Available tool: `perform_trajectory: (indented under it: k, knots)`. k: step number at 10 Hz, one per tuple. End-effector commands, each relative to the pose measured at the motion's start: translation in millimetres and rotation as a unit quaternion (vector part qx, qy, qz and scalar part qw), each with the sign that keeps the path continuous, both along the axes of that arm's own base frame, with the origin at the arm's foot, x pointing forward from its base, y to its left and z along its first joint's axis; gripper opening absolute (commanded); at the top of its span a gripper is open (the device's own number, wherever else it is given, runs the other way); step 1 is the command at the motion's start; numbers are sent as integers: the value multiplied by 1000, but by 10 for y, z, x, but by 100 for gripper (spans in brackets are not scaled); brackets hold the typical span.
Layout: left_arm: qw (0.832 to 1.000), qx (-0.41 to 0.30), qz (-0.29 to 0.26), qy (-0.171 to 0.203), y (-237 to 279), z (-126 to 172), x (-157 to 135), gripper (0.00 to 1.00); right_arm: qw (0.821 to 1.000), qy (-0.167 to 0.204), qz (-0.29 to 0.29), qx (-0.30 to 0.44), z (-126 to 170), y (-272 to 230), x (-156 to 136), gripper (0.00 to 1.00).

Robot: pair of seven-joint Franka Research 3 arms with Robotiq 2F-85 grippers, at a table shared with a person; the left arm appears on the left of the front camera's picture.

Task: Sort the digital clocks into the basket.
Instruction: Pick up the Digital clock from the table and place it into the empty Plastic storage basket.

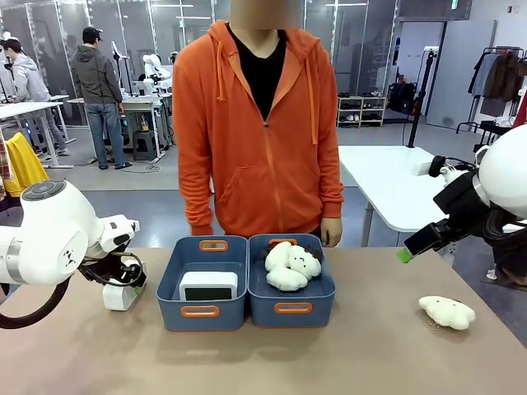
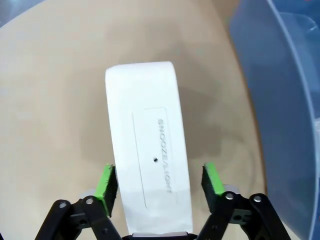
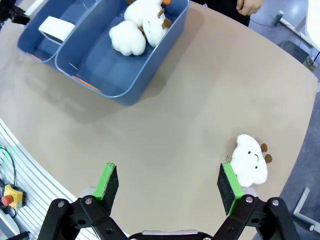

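we see a grey floor [image 1: 148,177] behind, glass partitions [image 1: 123,25] at upper left with two people [image 1: 97,82] at a workbench [image 1: 136,104], a white table [image 1: 395,185] at middle right, low shelves [image 1: 362,109] beyond it, and a clothes rack [image 1: 498,74] at upper right.

The front view looks from the near edge of the bench [image 1: 362,362] towards 12 o'clock, with the basket [image 1: 174,317] and the second bin [image 1: 319,313] at middle distance. The left wrist view points steeply down, very close, on a clock [image 2: 147,145] between the left jaws, with the basket wall at 3 o'clock. The right wrist view hangs high, with the bins at 11 o'clock and a plush toy [image 3: 250,161] at 4 o'clock, both shared with the front view.
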State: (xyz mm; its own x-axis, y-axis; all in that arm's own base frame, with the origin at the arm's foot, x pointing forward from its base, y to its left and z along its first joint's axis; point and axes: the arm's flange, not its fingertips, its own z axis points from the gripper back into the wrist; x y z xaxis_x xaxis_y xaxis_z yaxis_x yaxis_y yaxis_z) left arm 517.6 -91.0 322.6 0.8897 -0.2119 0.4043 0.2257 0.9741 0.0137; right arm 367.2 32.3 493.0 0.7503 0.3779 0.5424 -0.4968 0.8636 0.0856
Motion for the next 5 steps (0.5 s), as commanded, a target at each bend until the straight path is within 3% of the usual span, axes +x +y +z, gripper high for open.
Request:
perform_trajectory:
  k: [1, 2, 4, 5]
  knots:
    - [1000, 17, 8, 7, -130, 15, 112, 31, 1000, 0, -7, -1, -13, 5, -6, 100]
    - [1000, 15, 6, 4, -135, 34, 110, 0, 1000, 0, -7, -1, -13, 5, -6, 100]
    - [1000, 26, 4, 0, -132, 80, 80, 0, 1000, 0, -7, -1, -13, 5, -6, 100]
    - [1000, 16, 8, 16, -122, 104, 46, 4, 1000, 0, -7, -1, -13, 5, -6, 100]
